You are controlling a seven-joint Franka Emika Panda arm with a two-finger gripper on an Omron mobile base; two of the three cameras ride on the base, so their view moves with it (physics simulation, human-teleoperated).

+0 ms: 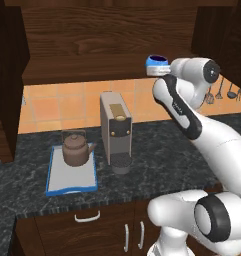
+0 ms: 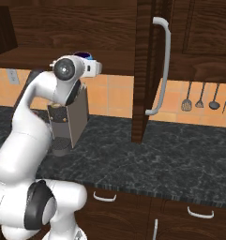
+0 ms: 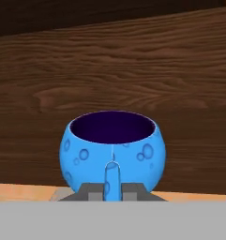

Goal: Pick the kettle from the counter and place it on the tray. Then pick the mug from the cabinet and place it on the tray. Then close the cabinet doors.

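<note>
The blue mug (image 3: pixel 113 150) with a dark purple inside is held up just in front of the cabinet shelf (image 1: pixel 82 70). My gripper (image 3: pixel 112 190) is shut on the mug's handle, with its grey fingers (image 3: pixel 89 191) on either side. In the left base view the mug (image 1: pixel 157 62) shows just above my white hand. The brown kettle (image 1: pixel 75 149) sits upright on the blue-rimmed tray (image 1: pixel 72 190) on the dark counter (image 1: pixel 157 165). Both cabinet doors (image 2: pixel 143 70) stand open.
A boxy grey-and-brown coffee machine (image 1: pixel 115 130) stands on the counter right of the tray, below the mug. The open right door's long silver handle (image 2: pixel 162 65) juts out near my arm. The left door (image 1: pixel 4 100) hangs open too. Utensils (image 2: pixel 200 96) hang on the tiled wall.
</note>
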